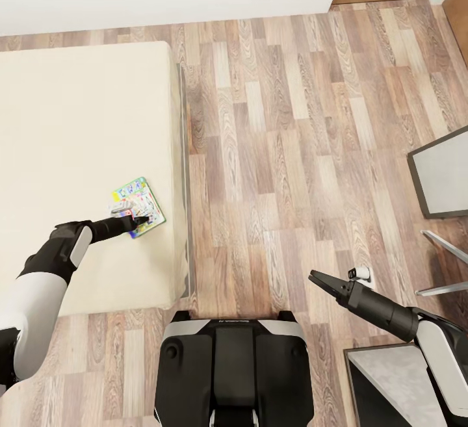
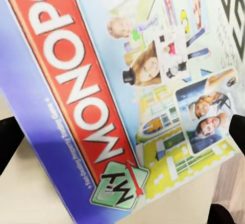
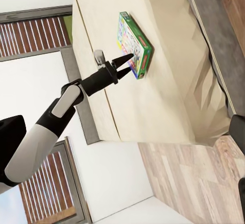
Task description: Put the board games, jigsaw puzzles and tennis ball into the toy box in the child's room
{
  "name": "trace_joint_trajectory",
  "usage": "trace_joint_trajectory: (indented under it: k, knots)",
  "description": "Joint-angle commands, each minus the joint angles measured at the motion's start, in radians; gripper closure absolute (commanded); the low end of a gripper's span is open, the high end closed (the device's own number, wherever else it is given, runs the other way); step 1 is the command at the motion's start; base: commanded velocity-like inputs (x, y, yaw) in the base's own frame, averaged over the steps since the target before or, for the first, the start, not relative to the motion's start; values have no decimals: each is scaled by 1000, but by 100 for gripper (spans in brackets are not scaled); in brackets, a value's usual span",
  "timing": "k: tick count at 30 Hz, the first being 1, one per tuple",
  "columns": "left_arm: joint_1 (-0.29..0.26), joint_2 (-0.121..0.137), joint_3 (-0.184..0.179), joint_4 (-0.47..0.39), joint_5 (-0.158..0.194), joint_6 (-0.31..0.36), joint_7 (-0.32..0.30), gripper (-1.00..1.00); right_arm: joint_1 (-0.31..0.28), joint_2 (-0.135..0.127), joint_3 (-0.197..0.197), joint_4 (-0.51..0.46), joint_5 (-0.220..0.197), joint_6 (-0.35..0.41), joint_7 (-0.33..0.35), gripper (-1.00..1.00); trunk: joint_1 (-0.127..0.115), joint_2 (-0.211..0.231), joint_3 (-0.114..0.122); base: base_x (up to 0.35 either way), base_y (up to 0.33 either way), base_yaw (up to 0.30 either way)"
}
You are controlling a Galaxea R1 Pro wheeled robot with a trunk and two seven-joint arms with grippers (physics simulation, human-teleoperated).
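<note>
One board game [image 1: 138, 207], a flat white-green box with a red band, lies flat on the beige bed [image 1: 78, 141] near its right edge. My left gripper [image 1: 140, 221] hovers open just above the game's near end. In the left wrist view the board game [image 2: 153, 81] shows very close between the spread fingertips [image 2: 7, 142]. The right wrist view shows the left gripper [image 3: 127, 63] open over the board game [image 3: 133, 42] on the bed [image 3: 153, 96]. My right gripper [image 1: 320, 277] hangs open over the wooden floor, holding nothing. The toy box, jigsaw puzzles and tennis ball are out of view.
Wooden floor [image 1: 292, 154] stretches between the bed and the right side. Dark-framed grey surfaces stand at right [image 1: 442, 173] and lower right [image 1: 390, 381]. My base [image 1: 234, 368] sits by the bed's corner. A white wall runs along the back.
</note>
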Motion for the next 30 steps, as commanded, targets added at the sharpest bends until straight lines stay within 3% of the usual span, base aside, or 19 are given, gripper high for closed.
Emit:
trace_joint_trajectory:
  k: [1, 30]
  knots:
    - [0, 0, 2, 0, 7, 8, -1, -100, 0, 0, -1, 0, 2, 4, 4, -100, 1, -2, -1, 0, 0, 0]
    - [0, -1, 3, 0, 9, 7, -21, -100, 0, 0, -1, 0, 2, 4, 4, -100, 1, -2, -1, 0, 0, 0]
